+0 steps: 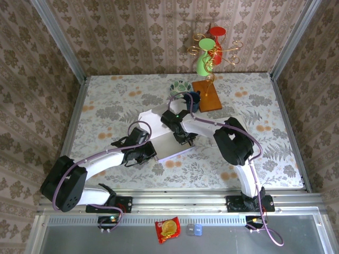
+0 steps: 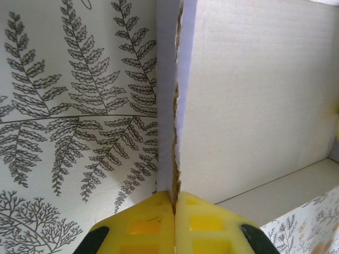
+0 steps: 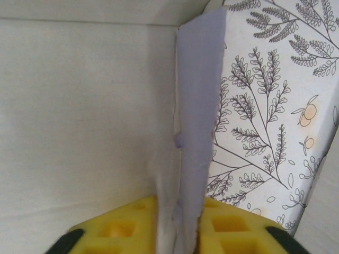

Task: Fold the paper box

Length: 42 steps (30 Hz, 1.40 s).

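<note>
Left wrist | left end effector (image 2: 175,205) pinches paper box (image 2: 254,106) | right end effector (image 3: 180,214) opens around its flap (image 3: 198,106)

I see the box (image 1: 151,115) at mid-frame in the top view, on the bench (image 1: 106,106). It is white, part-folded and sitting low. In the left wrist view, a ragged upright edge (image 2: 177,106) runs up the centre, with a black fern print to its left and a plain cream face to its right. In the right wrist view, a lavender-shaded flap (image 3: 198,95) stands at centre, with a plain panel on its left and leaf print on its right.
</note>
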{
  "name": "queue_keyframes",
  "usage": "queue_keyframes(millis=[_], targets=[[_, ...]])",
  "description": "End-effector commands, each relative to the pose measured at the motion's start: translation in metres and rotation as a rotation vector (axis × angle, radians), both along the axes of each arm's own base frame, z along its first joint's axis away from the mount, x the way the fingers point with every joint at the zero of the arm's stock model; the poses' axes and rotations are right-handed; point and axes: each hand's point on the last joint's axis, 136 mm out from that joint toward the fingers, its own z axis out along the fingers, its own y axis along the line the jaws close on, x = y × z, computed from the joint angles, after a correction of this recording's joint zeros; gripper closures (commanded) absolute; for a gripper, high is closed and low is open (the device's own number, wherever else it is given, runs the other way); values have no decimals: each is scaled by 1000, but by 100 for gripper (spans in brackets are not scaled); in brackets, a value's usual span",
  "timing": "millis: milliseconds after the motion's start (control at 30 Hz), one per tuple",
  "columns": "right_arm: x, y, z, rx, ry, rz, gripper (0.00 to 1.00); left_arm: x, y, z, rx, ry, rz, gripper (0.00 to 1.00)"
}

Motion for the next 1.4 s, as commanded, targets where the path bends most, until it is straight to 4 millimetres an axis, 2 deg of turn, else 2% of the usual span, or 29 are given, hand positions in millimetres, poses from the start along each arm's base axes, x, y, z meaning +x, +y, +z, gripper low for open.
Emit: queue_keyframes(millis=[0, 233, 467, 633, 800, 867, 1033, 1167, 1267, 1367], targets=[[1, 24, 26, 203, -11, -19, 70, 8, -4, 6, 7, -25, -23, 93], [6, 9, 43, 318, 11, -94, 55, 8, 2, 10, 40, -31, -31, 89], [9, -1, 54, 399, 25, -140, 51, 12, 7, 17, 71, -45, -50, 84], [21, -12, 85, 499, -34, -163, 51, 16, 17, 29, 101, -64, -58, 73], [35, -17, 116, 618, -72, -111, 50, 18, 27, 44, 105, -94, -70, 66], [38, -17, 119, 639, -55, -84, 50, 19, 31, 51, 109, -103, -80, 65], [44, -19, 124, 633, -41, 44, 44, 26, 46, 84, 120, -172, -127, 62], [53, -20, 120, 643, -10, 124, 41, 39, 68, 104, 107, -186, -172, 61], [66, -23, 118, 658, 2, 132, 40, 52, 69, 119, 42, -211, -254, 59], [74, -22, 120, 685, 16, 155, 40, 61, 62, 133, 30, -244, -381, 57]])
